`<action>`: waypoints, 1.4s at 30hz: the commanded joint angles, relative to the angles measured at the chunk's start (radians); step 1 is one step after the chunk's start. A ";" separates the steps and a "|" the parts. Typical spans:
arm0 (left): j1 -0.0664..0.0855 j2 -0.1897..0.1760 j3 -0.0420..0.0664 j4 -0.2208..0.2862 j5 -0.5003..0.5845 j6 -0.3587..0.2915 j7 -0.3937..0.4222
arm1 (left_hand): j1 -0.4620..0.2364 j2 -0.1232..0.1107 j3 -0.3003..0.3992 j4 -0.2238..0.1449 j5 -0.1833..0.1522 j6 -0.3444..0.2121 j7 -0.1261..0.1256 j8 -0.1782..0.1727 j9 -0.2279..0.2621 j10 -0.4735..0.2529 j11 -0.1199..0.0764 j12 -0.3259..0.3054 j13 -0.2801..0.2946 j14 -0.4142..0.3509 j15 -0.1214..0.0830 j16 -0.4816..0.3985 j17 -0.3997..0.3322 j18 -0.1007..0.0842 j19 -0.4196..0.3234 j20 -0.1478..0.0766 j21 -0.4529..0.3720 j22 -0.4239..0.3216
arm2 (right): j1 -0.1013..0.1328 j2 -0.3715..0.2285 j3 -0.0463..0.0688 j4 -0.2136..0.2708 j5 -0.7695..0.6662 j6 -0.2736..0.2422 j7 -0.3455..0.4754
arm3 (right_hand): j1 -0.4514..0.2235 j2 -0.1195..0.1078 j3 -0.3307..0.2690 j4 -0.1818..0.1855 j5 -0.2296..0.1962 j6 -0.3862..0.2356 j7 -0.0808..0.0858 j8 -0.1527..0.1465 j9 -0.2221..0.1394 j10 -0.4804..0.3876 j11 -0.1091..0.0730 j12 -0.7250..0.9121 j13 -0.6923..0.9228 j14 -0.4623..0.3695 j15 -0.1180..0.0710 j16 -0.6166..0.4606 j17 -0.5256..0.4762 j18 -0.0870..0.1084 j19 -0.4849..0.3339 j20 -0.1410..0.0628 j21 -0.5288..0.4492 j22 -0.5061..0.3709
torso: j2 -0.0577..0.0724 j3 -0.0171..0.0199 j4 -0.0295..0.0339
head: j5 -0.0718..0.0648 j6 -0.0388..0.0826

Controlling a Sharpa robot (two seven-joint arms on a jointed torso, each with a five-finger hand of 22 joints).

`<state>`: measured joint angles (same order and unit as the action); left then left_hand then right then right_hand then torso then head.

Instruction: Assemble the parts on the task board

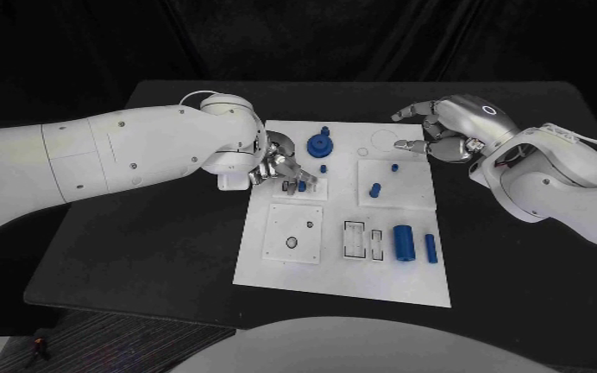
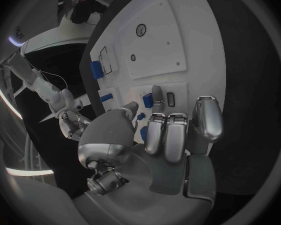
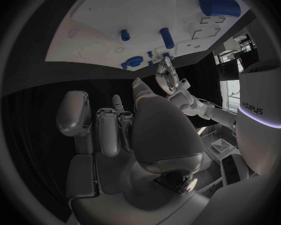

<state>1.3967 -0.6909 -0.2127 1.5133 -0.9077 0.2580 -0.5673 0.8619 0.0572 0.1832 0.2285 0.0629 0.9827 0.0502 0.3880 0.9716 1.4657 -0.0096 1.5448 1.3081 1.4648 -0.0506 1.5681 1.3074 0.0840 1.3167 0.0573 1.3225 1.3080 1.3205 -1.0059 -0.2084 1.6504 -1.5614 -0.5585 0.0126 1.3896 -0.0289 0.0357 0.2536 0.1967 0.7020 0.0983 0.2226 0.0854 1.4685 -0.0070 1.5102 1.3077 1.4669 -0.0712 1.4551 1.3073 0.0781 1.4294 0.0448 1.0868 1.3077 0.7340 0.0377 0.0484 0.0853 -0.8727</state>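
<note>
On the task board [image 1: 342, 291], left hand [image 1: 280, 170] fingers apparently pinching a small blue part [image 1: 303, 186]; right hand [image 1: 450, 131] spread, empty.

The black table [image 1: 149, 243] in front of me carries one item directly: the white task board [image 1: 411, 291], lying flat near the table's middle. The board's long sides run away from me, and bare black tabletop shows all around it, with wider margins to my left and right than at its far edge. The table's near edge is visible at my lower left. The board's surface also shows under my left wrist [image 2: 197, 30] and my right wrist [image 3: 115, 15].
</note>
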 commanded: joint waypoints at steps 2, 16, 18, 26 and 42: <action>0.000 -0.018 0.001 0.022 -0.012 -0.095 0.032 | 0.058 -0.011 -0.015 -0.024 0.017 0.006 -0.017 0.036 0.043 0.105 -0.020 0.026 0.263 0.106 -0.019 0.003 0.263 -0.013 0.047 -0.011 0.042 0.067 | -0.002 -0.005 0.001 0.003 -0.006 0.003 -0.015 | 0.006 0.005 -0.001 -0.004 0.002 0.007 -0.002 -0.003 -0.001 0.026 0.007 -0.005 0.178 0.068 0.007 -0.006 0.137 0.014 -0.007 0.001 -0.004 0.140 | 0.000 0.0000 -0.0003 | 0.000 0.000; 0.065 -0.104 0.001 0.081 -0.046 -0.289 0.114 | 0.099 -0.024 -0.057 -0.023 0.042 0.037 -0.039 0.087 0.096 0.105 -0.041 0.026 0.263 0.106 -0.039 0.003 0.263 -0.025 0.093 -0.030 0.079 0.107 | -0.002 -0.013 0.001 0.005 0.001 -0.006 0.000 | -0.007 0.008 -0.007 0.003 0.005 0.015 -0.002 -0.001 -0.002 0.025 0.007 -0.006 0.177 0.068 0.008 -0.007 0.135 0.014 -0.007 0.001 -0.006 0.140 | 0.001 0.0001 0.0011 | -0.002 0.000; 0.071 -0.108 0.001 0.071 -0.051 -0.285 0.121 | 0.104 -0.025 -0.060 -0.023 0.044 0.038 -0.041 0.090 0.101 0.105 -0.043 0.026 0.263 0.106 -0.041 0.003 0.263 -0.026 0.096 -0.032 0.082 0.109 | -0.002 -0.013 0.001 0.005 0.006 -0.005 0.003 | -0.007 0.008 -0.008 0.003 0.005 0.015 -0.002 -0.001 -0.002 0.025 0.007 -0.006 0.177 0.068 0.008 -0.007 0.136 0.014 -0.007 0.001 -0.006 0.140 | 0.001 0.0011 0.0009 | 0.000 0.000; 0.078 -0.103 0.001 0.018 -0.109 -0.243 0.128 | 0.119 -0.022 -0.064 -0.023 0.045 0.024 -0.040 0.083 0.103 0.105 -0.042 0.026 0.263 0.106 -0.041 0.003 0.263 -0.023 0.088 -0.034 0.072 0.103 | -0.003 -0.017 0.001 0.009 0.012 -0.008 0.020 | -0.008 0.012 -0.008 0.003 0.007 0.024 0.000 0.002 -0.002 0.003 0.008 -0.026 0.151 0.072 0.007 0.003 0.146 0.011 -0.001 0.001 0.009 0.144 | 0.005 -0.0018 0.0004 | -0.007 0.000; 0.073 -0.052 0.001 -0.098 -0.162 -0.205 0.141 | 0.125 -0.019 -0.072 -0.017 0.037 0.015 -0.036 0.076 0.105 0.105 -0.039 0.026 0.263 0.106 -0.039 0.003 0.263 -0.021 0.078 -0.033 0.062 0.096 | -0.007 -0.013 0.001 0.008 0.013 0.002 0.030 | -0.004 0.019 -0.008 0.001 0.013 0.042 0.004 0.008 -0.001 -0.003 0.010 -0.034 0.140 0.071 0.008 -0.002 0.140 0.012 0.000 0.001 0.003 0.143 | 0.021 -0.0107 -0.0005 | -0.006 0.000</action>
<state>1.4712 -0.7466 -0.2127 1.4172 -1.0506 0.0322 -0.4506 0.9768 0.0351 0.1173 0.2127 0.1022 1.0037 0.0144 0.4696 1.0752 1.4663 -0.0482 1.5674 1.3081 1.4652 -0.0858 1.5681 1.3074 0.0684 1.4011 0.0249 1.3883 1.3076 1.3163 -1.0184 -0.2083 1.6572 -1.5490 -0.5582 0.0350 1.3817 -0.0204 0.0330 0.2564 0.2054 0.7361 0.1036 0.2268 0.0847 1.4648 -0.0034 1.4791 1.3076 1.4669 -0.0712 1.4559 1.3073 0.0779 1.4294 0.0448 1.0928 1.3074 0.7505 0.0307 0.0480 0.0784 -0.8727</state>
